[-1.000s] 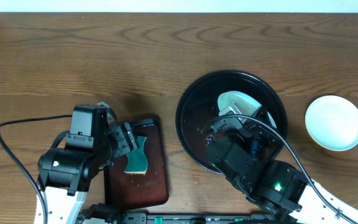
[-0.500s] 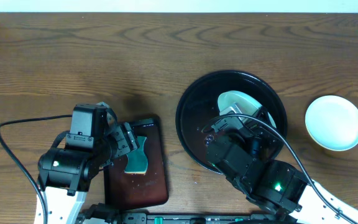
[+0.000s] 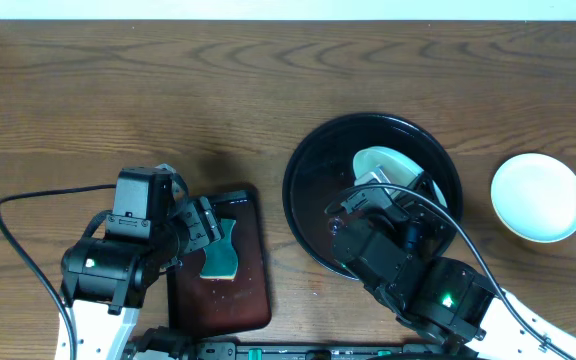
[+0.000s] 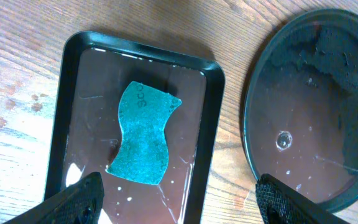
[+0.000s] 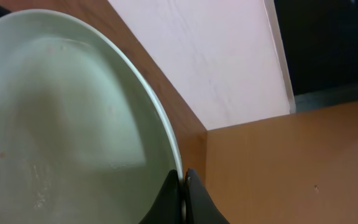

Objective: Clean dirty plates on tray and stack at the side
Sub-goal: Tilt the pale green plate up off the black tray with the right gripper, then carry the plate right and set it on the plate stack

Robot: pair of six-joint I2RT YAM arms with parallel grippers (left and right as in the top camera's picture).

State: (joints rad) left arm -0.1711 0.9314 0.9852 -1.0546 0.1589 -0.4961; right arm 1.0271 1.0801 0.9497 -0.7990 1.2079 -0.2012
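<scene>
Wooden table point(image 3: 118, 80) carries black tray point(image 3: 308, 190), brown tray point(image 3: 248, 290), plate point(image 3: 538, 197)

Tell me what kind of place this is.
Probably a robot test bench staged for dishwashing, not a real kitchen: a wooden table, a sponge on a small rectangular tray, and a plate at a round black tray, tended by two arms.

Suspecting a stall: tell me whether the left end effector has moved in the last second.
No. The left end effector keeps its spot over the brown tray.
</scene>
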